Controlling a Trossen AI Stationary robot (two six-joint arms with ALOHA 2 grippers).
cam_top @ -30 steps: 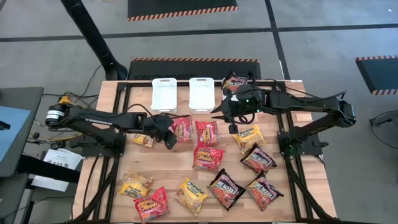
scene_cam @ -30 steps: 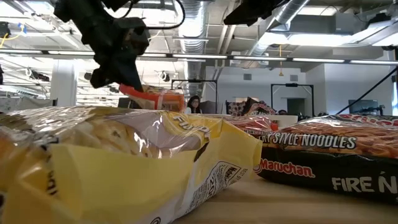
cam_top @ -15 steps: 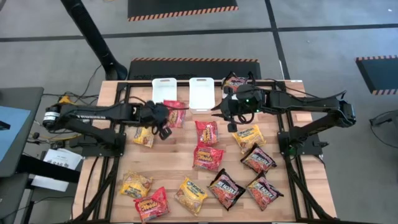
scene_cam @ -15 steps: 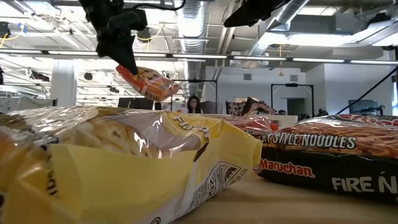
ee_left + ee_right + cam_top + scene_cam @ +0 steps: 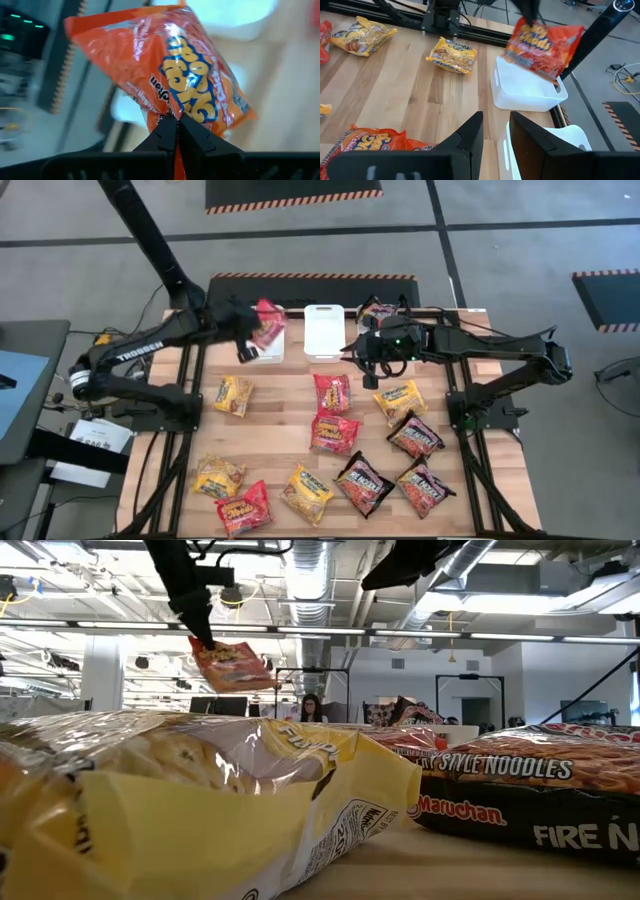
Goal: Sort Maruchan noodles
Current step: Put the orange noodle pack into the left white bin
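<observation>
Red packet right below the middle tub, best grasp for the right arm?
Pinch the crimped end of the red packet nearest the right gripper, coming straight down. It lies flat on the table, its front end touching another red packet, so an edge seam probably gives the open fingers more purchase than the puffy middle.

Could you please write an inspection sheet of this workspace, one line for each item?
Surface: wooden table in a black frame, packets spread over it.
Job's things: red, yellow and dark noodle packets lie loose on the table; one red packet is held in the air over the left white tub.
Clutter: a second white tub stands beside the first; one packet lies further right at the back edge.
Grippers: left gripper has its jaws shut on the red packet; right gripper hangs near the second tub, jaws apart, holding nothing.
Cables: wires left of the table.
Surroundings: grey floor, striped mats; a person far behind.
</observation>
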